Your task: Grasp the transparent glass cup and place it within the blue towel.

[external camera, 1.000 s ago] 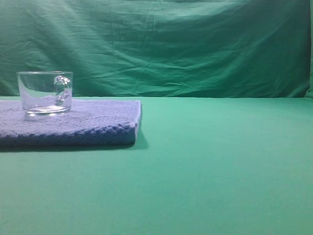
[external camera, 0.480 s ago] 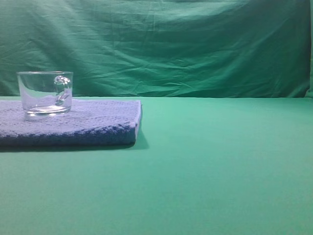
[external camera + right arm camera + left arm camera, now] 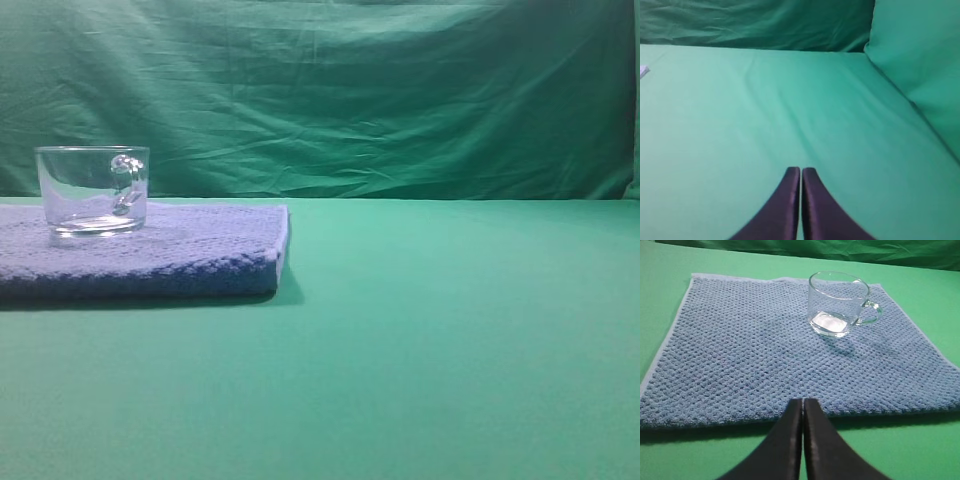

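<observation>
One transparent glass cup [image 3: 839, 304] stands upright on one blue towel [image 3: 755, 355], handle visible. My left gripper [image 3: 803, 402] and right gripper [image 3: 800, 171] hang with jaws together, holding nothing, above the green counter [image 3: 450, 340].

Left pincer [image 3: 803, 401]: two smooth black fingers [image 3: 785, 440], broad at the lower frame edge and curving inward to narrow tips, matte finish with no visible screws, cables or markings. Right pincer [image 3: 800, 170]: same form, two dark fingers [image 3: 782, 210] with a faint purplish cast, flaring outward toward the base. Neither arm shows in the high view.
</observation>
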